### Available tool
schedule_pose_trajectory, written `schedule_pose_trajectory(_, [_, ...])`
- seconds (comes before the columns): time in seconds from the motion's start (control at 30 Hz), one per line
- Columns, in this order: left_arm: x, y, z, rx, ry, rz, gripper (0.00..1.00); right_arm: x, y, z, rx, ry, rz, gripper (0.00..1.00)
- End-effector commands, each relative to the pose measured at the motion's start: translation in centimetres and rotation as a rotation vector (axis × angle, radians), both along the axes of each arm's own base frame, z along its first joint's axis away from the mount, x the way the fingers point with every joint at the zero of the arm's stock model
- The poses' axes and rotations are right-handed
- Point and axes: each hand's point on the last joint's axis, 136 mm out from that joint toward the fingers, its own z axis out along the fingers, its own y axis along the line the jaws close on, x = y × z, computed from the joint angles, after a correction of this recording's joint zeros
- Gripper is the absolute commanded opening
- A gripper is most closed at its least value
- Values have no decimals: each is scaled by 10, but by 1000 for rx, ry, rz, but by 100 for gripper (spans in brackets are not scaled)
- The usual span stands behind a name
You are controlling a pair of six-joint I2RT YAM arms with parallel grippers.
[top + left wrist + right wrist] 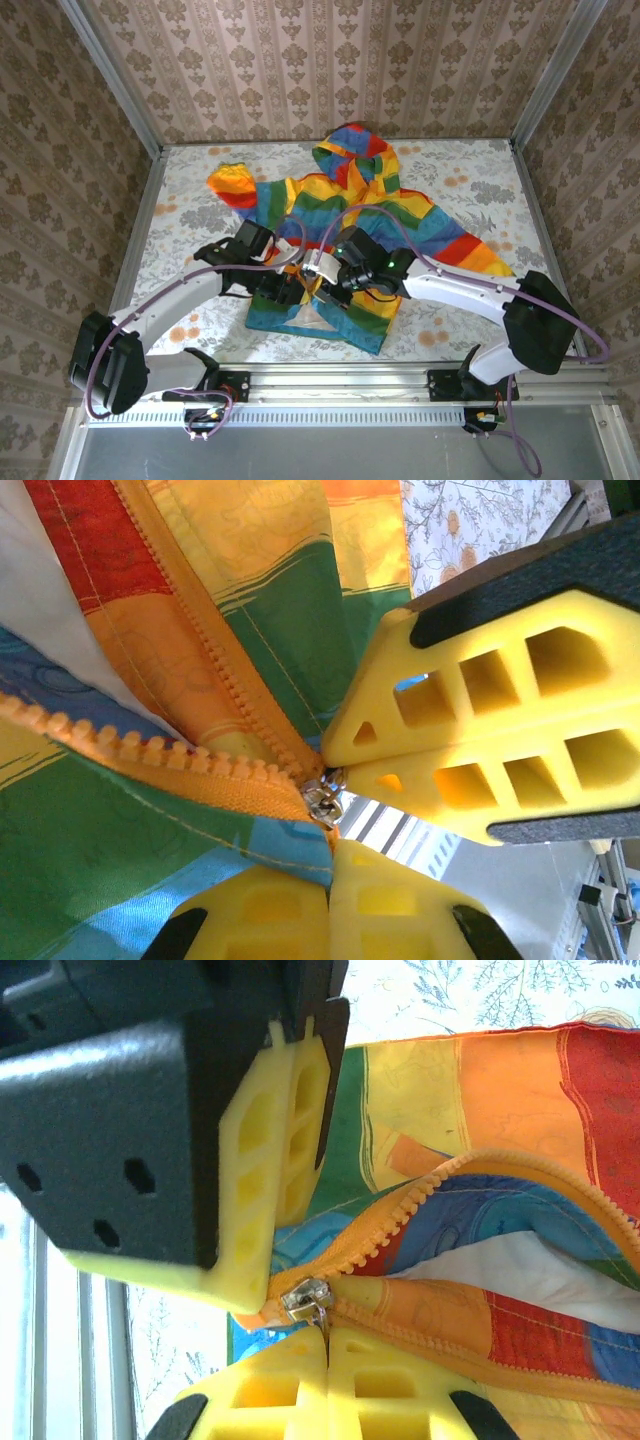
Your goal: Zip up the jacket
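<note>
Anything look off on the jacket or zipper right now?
Nothing damaged. The rainbow-striped hooded jacket lies open-fronted; its orange zipper teeth gape above the silver metal slider at the hem, where left gripper and right gripper both pinch shut.

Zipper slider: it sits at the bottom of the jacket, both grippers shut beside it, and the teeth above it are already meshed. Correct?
Not quite. The slider is at the bottom of the jacket with the left gripper and right gripper shut beside it, but the right wrist view shows the teeth above it parted, not meshed.
</note>
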Motion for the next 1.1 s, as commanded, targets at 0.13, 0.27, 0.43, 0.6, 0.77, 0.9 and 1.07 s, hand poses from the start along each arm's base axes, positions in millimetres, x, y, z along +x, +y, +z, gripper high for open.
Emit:
schedule_pose_trajectory(0.13, [-14, -3, 9, -30, 58, -54, 0, 0, -17, 4, -17, -124, 63, 0])
schedule_pose_trajectory(0.27, [-13, -4, 9, -26, 61, -53, 0, -4, -14, 1, 11, -112, 70, 0])
schedule_pose_trajectory(0.43, [-14, -5, 10, -27, 60, -59, 0, 2, -12, 3, 10, -135, 39, 0])
schedule_pose_trajectory(0.6, [-18, -6, 10, -24, 72, -70, 0, 31, -24, 8, -60, -218, -121, 0])
schedule_pose_trajectory(0.77, [-21, -5, 10, -15, 73, -73, 0, 44, -32, 10, -89, -246, -208, 0])
schedule_pose_trajectory(0.9, [-23, -4, 11, -8, 77, -72, 0, 48, -36, 8, -104, -242, -245, 0])
schedule_pose_trajectory(1.07, [-26, -2, 11, 1, 78, -73, 0, 41, -30, 6, -78, -233, -195, 0])
